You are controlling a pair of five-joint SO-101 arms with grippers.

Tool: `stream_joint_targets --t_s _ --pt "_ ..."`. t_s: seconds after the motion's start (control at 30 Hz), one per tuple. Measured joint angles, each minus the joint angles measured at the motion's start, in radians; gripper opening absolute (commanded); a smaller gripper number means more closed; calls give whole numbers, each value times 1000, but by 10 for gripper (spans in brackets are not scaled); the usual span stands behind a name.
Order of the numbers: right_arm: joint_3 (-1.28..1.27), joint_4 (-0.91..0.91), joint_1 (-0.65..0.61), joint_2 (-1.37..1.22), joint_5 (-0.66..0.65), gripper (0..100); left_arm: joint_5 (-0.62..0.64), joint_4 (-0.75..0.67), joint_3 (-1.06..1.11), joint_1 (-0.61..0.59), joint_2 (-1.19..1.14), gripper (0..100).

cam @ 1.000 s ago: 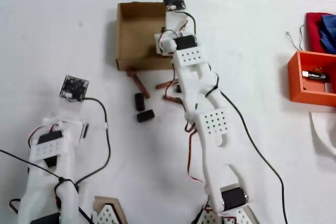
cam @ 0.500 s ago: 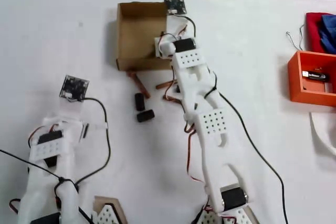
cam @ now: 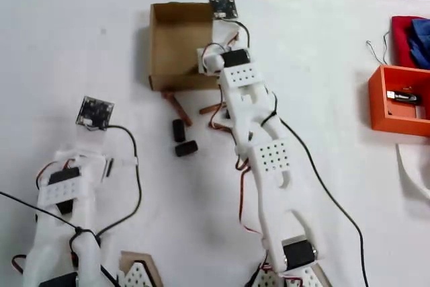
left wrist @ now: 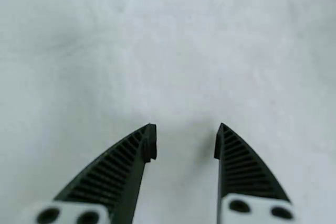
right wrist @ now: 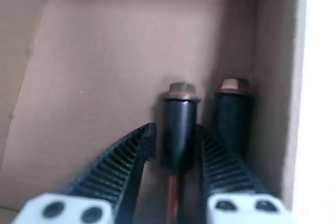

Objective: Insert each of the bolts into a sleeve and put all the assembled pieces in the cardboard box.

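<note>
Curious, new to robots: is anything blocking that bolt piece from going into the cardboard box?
Nothing visible. The assembled piece is already inside the cardboard box at the right end effector. A second assembled piece sits beside it against the wall, not beneath.

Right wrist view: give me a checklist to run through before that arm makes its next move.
1. Piece inside the box: ok.
2. Bolt seated in its sleeve, head at one end and thread out the other: ok.
3. Right gripper clear of the piece: not ok. A gap shows at one jaw, but the other lies against the sleeve.
4. Second piece lying by the box wall, outside the jaws: ok.
5. Left gripper open over bare table: ok.
6. All parts boxed: not ok. Loose sleeves and bolts lie outside the box.
</note>
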State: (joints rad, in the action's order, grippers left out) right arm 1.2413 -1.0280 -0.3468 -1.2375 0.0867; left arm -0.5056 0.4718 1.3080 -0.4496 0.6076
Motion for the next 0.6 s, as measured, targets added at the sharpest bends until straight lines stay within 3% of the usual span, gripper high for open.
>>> stream_joint_targets --t_s 0.37,0.6 --pt "61 -38 6 5 0 122 0 0 0 0 0 199" --pt "255 -310 43 157 0 123 0 0 0 0 0 199"
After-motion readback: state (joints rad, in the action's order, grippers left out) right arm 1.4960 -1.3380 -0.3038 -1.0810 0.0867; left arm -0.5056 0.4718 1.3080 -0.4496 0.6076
